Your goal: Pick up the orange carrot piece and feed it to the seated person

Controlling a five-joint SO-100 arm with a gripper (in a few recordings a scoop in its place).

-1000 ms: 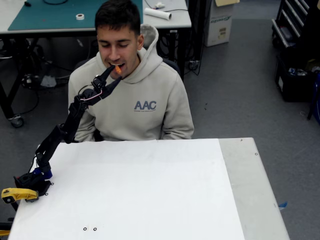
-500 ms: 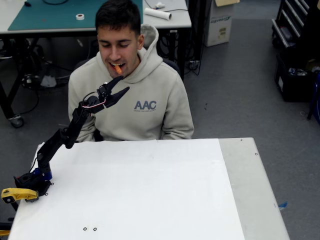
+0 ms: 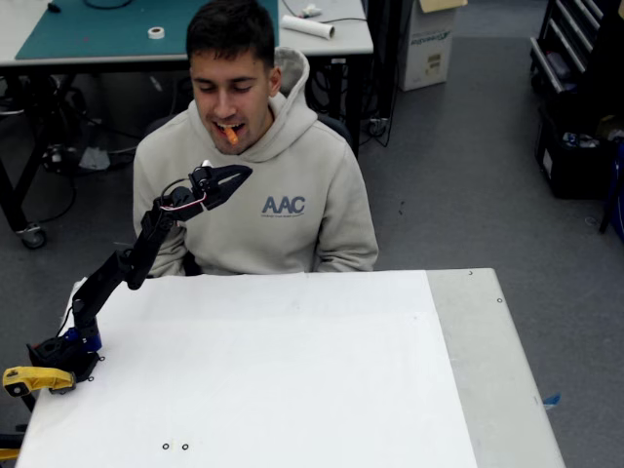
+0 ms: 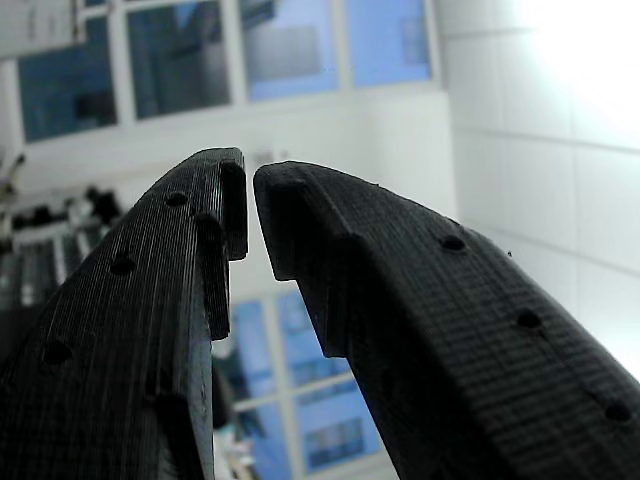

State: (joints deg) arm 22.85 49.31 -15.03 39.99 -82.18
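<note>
The seated person (image 3: pixel 255 166) is sitting just behind the far edge of the desk (image 3: pixel 292 390), facing it, mouth open. The arm is rising from its base at the desk's left edge and reaching up over the far left edge toward the person's chest. The gripper (image 3: pixel 237 175) is hanging in front of the hoodie below the chin, its fingers (image 4: pixel 190 330) pressed almost together with only a thin slit between the tips, holding nothing. The orange carrot piece (image 3: pixel 229 134) is lying up and slightly left of the gripper, clear of it, held in the person's mouth. It is showing as a tiny bright orange stub, its long axis slanting outward and down. Judged from this, delivery is done and retreat to the desk remains.
</note>
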